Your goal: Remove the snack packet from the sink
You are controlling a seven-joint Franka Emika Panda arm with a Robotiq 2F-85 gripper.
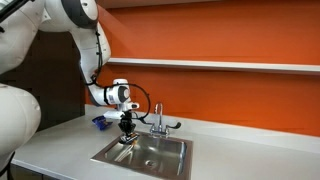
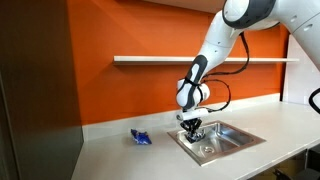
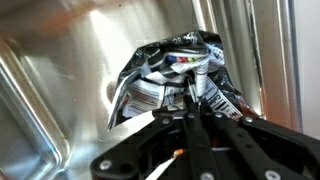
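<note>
The pincer (image 3: 192,108) is closed tight on the near edge of the snack packet (image 3: 175,70). The packet sticks out beyond its tips, in the air over the sink (image 3: 60,80).

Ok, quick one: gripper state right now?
Gripper: closed on the snack packet, pinching its near edge over the sink.

In the wrist view my pincer (image 3: 190,120), closed on the snack packet (image 3: 172,72), covers its lower edge, and the bottom edge cuts my fingers (image 3: 150,140) off. The snack packet's print is too blurred to read. The sink (image 3: 50,90) runs past the top and bottom edges there. In both exterior views the snack packet is too small to make out.
</note>
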